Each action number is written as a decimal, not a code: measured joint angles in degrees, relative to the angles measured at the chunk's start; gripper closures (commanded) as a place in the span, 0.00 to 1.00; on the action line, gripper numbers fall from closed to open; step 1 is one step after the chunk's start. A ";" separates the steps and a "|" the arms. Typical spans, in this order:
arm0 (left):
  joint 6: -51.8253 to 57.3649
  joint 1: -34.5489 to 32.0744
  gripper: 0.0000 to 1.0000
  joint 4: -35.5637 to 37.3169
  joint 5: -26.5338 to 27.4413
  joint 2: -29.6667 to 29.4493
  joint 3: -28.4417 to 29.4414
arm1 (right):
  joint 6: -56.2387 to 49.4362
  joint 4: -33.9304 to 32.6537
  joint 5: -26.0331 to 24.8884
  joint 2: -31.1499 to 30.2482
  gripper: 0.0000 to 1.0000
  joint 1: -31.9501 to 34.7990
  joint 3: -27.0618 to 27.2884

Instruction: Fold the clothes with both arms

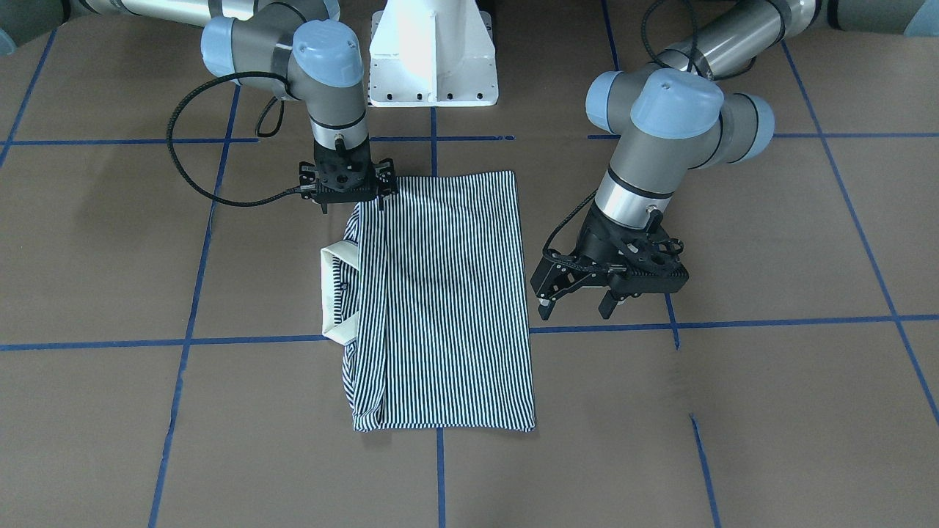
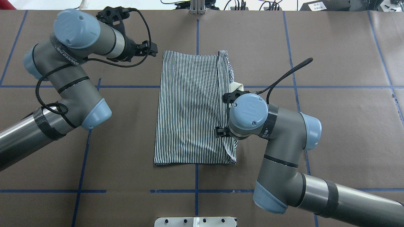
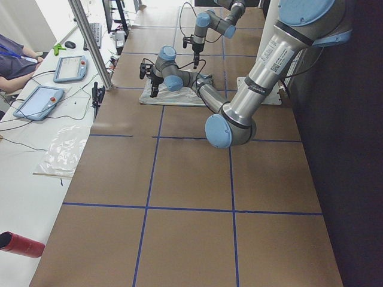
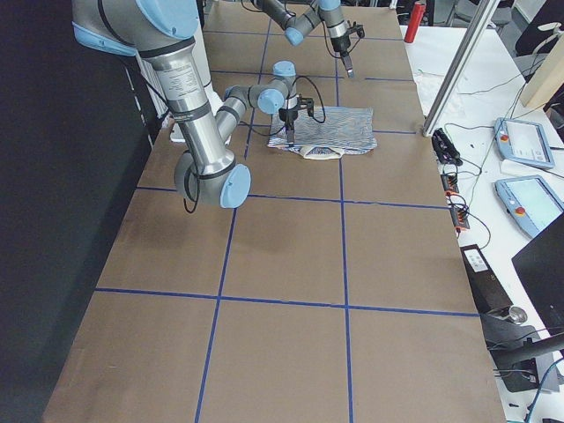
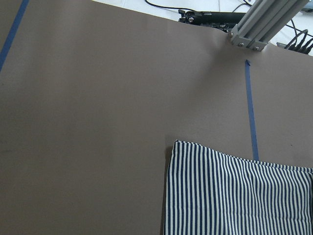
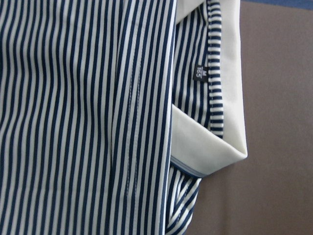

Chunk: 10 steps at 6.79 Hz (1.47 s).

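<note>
The striped polo shirt [image 1: 447,293] lies folded into a long rectangle on the brown table [image 1: 733,411]. Its cream collar [image 1: 334,293] sticks out at one long side. My left gripper [image 1: 577,312] is open and empty, and is raised beside the long edge opposite the collar. My right gripper [image 1: 348,194] points straight down over the shirt's collar side, near the end closest to my base. It is open. In the overhead view the right wrist [image 2: 249,113] hides it. The right wrist view shows the collar [image 6: 215,147] and stripes [image 6: 73,98] close up, with no fingers.
My white pedestal base [image 1: 433,59] stands just behind the shirt. Blue tape lines [image 1: 183,341] grid the table. A metal post [image 2: 197,6] stands at the far edge. Tablets [image 3: 39,101] and a red can [image 3: 21,245] lie on the side bench.
</note>
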 measured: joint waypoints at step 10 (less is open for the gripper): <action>-0.11 0.34 0.00 -0.87 -0.01 0.23 -0.07 | -1.92 -5.70 -0.17 0.60 0.00 -2.73 -2.23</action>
